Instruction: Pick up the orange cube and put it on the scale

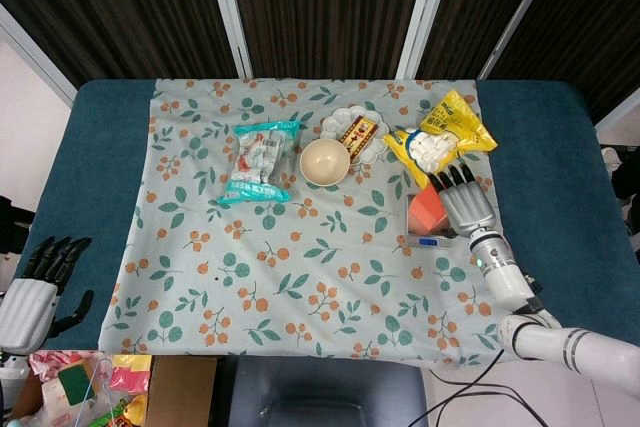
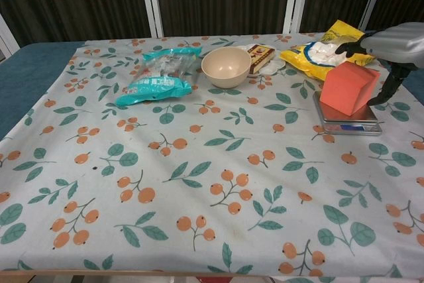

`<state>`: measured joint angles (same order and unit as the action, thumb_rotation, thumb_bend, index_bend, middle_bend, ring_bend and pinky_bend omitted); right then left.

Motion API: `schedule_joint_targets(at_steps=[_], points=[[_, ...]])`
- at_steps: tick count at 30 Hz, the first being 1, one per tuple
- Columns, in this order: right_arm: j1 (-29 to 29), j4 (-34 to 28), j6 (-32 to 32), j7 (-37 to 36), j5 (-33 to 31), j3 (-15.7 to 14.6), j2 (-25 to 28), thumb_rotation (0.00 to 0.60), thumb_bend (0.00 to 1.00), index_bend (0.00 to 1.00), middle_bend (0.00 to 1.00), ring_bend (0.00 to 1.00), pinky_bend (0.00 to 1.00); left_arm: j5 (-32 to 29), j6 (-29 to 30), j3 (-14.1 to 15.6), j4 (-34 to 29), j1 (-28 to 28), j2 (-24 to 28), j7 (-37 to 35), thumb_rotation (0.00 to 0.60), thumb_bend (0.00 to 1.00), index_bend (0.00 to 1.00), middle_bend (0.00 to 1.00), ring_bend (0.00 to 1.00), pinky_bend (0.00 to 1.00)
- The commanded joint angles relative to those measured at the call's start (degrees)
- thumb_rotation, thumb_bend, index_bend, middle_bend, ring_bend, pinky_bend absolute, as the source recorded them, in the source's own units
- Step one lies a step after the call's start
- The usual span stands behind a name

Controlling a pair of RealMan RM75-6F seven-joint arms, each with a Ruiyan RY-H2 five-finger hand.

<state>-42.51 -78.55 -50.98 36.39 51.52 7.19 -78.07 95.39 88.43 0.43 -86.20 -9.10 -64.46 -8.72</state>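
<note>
The orange cube (image 1: 428, 209) (image 2: 348, 89) rests on the small silver scale (image 1: 427, 240) (image 2: 351, 126) at the right of the table. My right hand (image 1: 468, 209) (image 2: 391, 38) hovers just behind and to the right of the cube, its fingers stretched out over the cube's top and its thumb down beside the right face. The fingers look lifted off the cube. My left hand (image 1: 30, 292) hangs off the table at the lower left in the head view, fingers apart and empty.
A beige bowl (image 1: 324, 161) (image 2: 226, 65) stands mid-table at the back, with a teal snack bag (image 1: 260, 162) (image 2: 159, 74) to its left. A white plate (image 1: 355, 132) and a yellow bag (image 1: 440, 137) (image 2: 318, 51) lie behind the scale.
</note>
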Motion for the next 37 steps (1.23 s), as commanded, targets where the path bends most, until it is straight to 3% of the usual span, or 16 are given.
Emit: schedule_joint_targets(at_steps=[1, 6, 11, 15, 18, 20, 34, 37], points=[[1.7, -3.0, -2.9, -3.3, 2.1, 0.4, 1.9, 0.6, 0.24, 0.0, 0.16, 0.02, 0.0, 0.1, 0.3, 0.0, 0.1, 0.1, 0.1, -0.2, 0.6, 0.44, 0.0, 0.12, 0.08, 0.06], [10.3, -12.2, -16.3, -16.1, 13.0, 0.3, 8.1, 0.6, 0.21, 0.0, 0.08, 0.0, 0.0, 0.7, 1.3, -0.1, 0.5, 0.3, 0.0, -0.5, 0.6, 0.44, 0.0, 0.12, 0.08, 0.06], [22.4, -19.1, -32.9, -20.5, 23.6, -5.8, 12.7, 0.6, 0.21, 0.0, 0.0, 0.0, 0.0, 1.1, 1.5, 0.0, 0.8, 0.3, -0.4, -0.1, 0.6, 0.44, 0.0, 0.12, 0.08, 0.06], [24.8, -19.5, -35.6, -21.1, 25.5, -7.3, 13.0, 0.6, 0.21, 0.0, 0.0, 0.0, 0.0, 1.2, 1.5, 0.0, 0.9, 0.3, -0.6, 0.0, 0.6, 0.44, 0.0, 0.12, 0.08, 0.06], [32.8, -17.6, -42.4, -26.1, 28.0, -11.7, 12.5, 0.6, 0.21, 0.0, 0.0, 0.0, 0.0, 2.3, 2.1, 0.5, 0.5, 0.5, -0.7, 0.5, 0.6, 0.44, 0.0, 0.11, 0.08, 0.06], [34.6, -15.5, -44.8, -28.4, 30.4, -11.9, 12.0, 0.6, 0.21, 0.0, 0.0, 0.0, 0.0, 3.4, 3.1, 1.1, 0.0, 1.1, -0.6, 1.3, 0.6, 0.44, 0.0, 0.11, 0.08, 0.06], [36.0, -14.2, -42.3, -27.3, 34.1, -10.2, 10.8, 0.6, 0.21, 0.0, 0.0, 0.0, 0.0, 5.5, 3.2, 4.2, -3.8, 2.9, 2.0, 1.4, 0.6, 0.44, 0.0, 0.03, 0.01, 0.05], [36.3, -14.3, -42.0, -27.1, 34.3, -9.8, 10.8, 0.6, 0.21, 0.0, 0.0, 0.0, 0.0, 2.3, -0.9, 1.6, -1.5, -0.1, 1.3, -0.6, 0.6, 0.44, 0.0, 0.03, 0.01, 0.05]])
